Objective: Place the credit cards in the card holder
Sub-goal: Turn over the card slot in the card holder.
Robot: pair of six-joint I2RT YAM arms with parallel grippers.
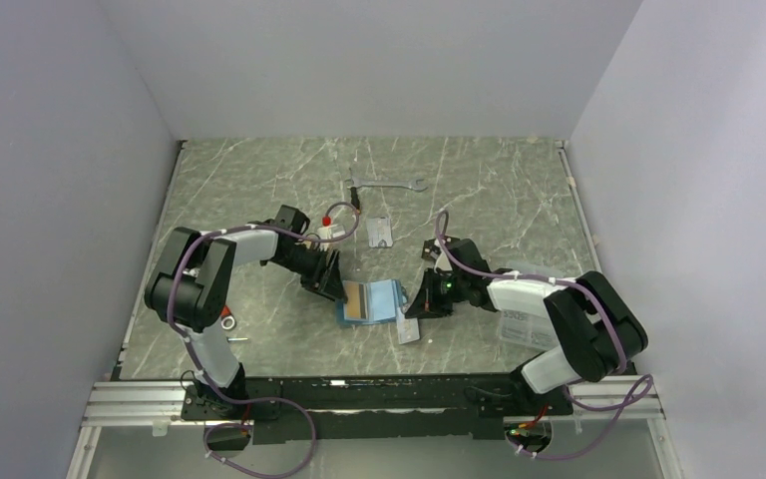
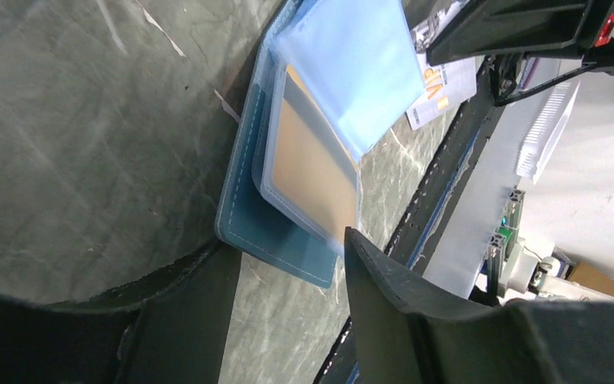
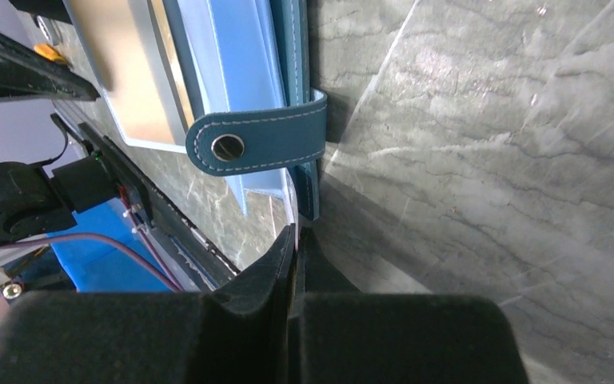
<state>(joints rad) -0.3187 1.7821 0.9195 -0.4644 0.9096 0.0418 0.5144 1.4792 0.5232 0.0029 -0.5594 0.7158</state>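
Observation:
The teal card holder lies open on the table between my two grippers. An orange-gold credit card sits in its pale blue pocket, seen too as the orange card in the right wrist view. A pale blue flap lies open beside it. My left gripper is open, its fingertips either side of the holder's near end. My right gripper is shut on a thin pale sheet at the holder's opposite edge, just below the snap tab.
A packet lies behind the holder. A metal wrench lies further back. A small red-capped item sits by the left arm. White walls close in three sides.

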